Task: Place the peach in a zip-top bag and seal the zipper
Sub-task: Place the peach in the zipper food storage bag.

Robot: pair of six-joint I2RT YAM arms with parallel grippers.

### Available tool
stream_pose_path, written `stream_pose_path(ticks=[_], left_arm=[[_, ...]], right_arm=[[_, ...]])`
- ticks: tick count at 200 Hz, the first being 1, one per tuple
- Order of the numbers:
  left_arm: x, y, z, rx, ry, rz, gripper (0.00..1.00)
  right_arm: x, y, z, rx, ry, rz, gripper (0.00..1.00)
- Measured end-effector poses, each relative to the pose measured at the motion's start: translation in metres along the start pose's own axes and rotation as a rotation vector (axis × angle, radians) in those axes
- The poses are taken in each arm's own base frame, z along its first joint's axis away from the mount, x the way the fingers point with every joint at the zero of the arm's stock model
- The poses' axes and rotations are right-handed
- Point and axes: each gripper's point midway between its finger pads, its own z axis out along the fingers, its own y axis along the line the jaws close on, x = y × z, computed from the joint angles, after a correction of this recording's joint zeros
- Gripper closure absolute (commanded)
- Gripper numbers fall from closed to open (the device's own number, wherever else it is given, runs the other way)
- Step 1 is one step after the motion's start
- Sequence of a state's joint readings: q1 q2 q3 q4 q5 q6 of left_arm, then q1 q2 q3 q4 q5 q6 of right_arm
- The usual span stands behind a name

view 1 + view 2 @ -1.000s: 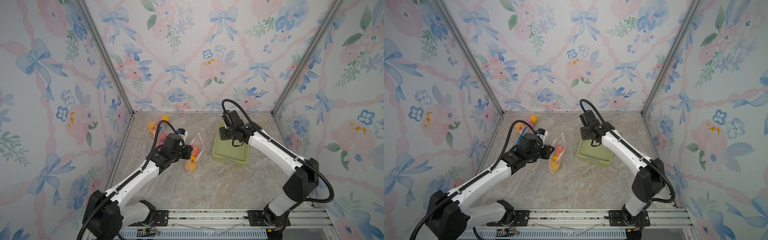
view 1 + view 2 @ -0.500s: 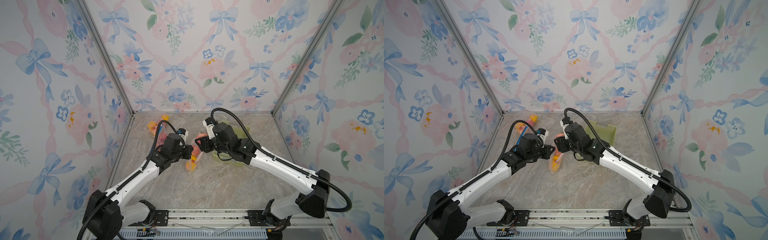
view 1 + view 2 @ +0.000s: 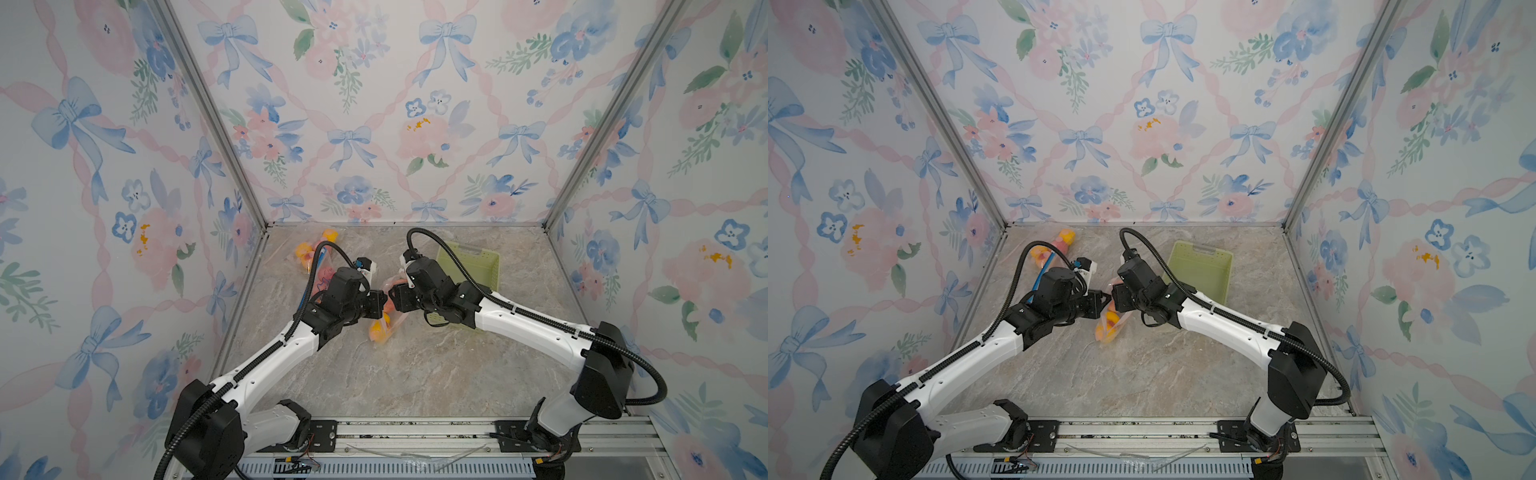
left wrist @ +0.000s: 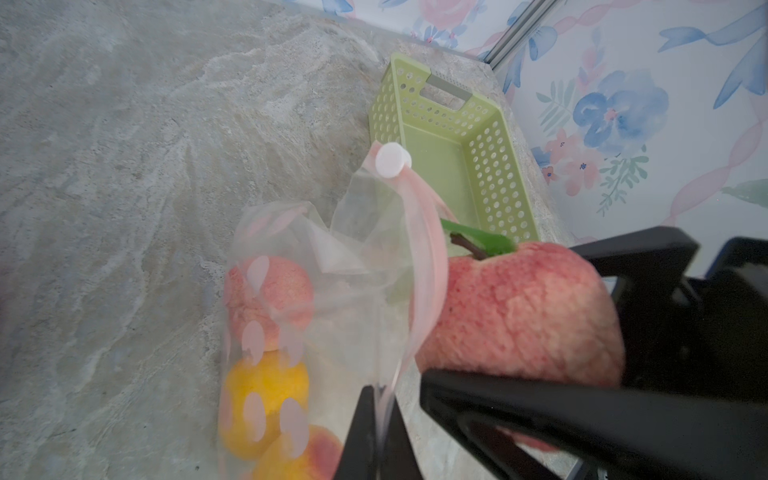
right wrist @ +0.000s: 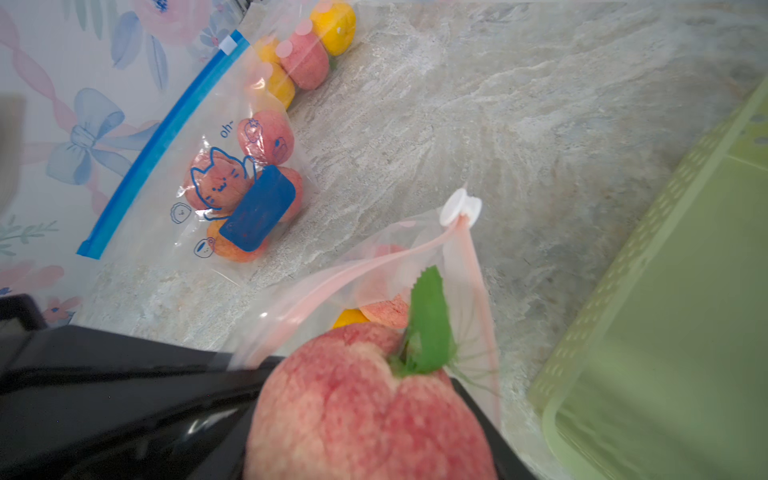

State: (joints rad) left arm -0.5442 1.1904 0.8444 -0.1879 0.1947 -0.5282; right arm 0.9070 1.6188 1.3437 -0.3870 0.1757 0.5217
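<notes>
Peach (image 4: 519,316), round, fuzzy and pink-red with a green leaf, is now clamped between the jaws of the right tool (image 3: 394,296) at the open mouth of the clear plastic zip-top bag (image 4: 361,232) with a pink zipper strip. A second ago that tool hung over the pale green perforated plastic basket (image 3: 478,259); since then the arm has swung away from the basket toward the left arm's side, carrying the fruit along. The left tool (image 4: 380,411) has not shifted: its jaws stay pinched together on the bag's rim, holding the mouth up off the grey marbled bench (image 3: 415,365). The bag lies just beside the basket, and its round white slider (image 4: 392,160) sits at the zipper end toward the basket, so the track is open. Pink and yellow fruits (image 4: 282,286) already lie in the bag's bottom. In the right wrist view the leaf reaches past the pink strip while the body of the peach is outside, so the carry looks done, insertion remains, and sealing has not begun. A second clear bag (image 5: 232,183), blue-zippered with a cat drawing, lies well apart from the basket
</notes>
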Motion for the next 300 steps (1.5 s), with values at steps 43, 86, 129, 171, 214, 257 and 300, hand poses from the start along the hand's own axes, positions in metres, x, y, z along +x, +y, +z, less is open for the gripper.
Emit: stream_pose_path(ticks=[43,86,129,171,214,257,300], left_arm=[[-0.001,-0.002,0.0,0.009,-0.004,-0.005,0.98],[0.0,-0.003,0.0,0.011,-0.007,-0.011,0.98],[-0.001,-0.004,0.001,0.018,-0.015,-0.01,0.98],[0.002,-0.002,0.002,0.015,-0.009,-0.016,0.98],[0.006,0.0,0.004,0.015,-0.008,-0.024,0.97],[0.006,-0.001,0.004,0.023,-0.01,-0.027,0.97],[0.009,-0.003,0.004,0.043,-0.003,-0.045,0.97]], right_arm=[[0.015,-0.009,0.006,0.075,0.047,-0.026,0.3],[0.027,-0.006,0.014,0.094,0.085,-0.052,0.19],[0.023,-0.004,0.006,0.084,0.08,-0.05,0.23],[-0.013,0.006,-0.048,0.004,-0.05,0.028,0.27],[-0.007,-0.005,-0.078,-0.044,-0.113,0.173,0.32],[0.041,-0.02,-0.041,-0.018,-0.026,0.283,0.34],[0.038,-0.001,-0.022,-0.101,-0.026,0.355,0.42]])
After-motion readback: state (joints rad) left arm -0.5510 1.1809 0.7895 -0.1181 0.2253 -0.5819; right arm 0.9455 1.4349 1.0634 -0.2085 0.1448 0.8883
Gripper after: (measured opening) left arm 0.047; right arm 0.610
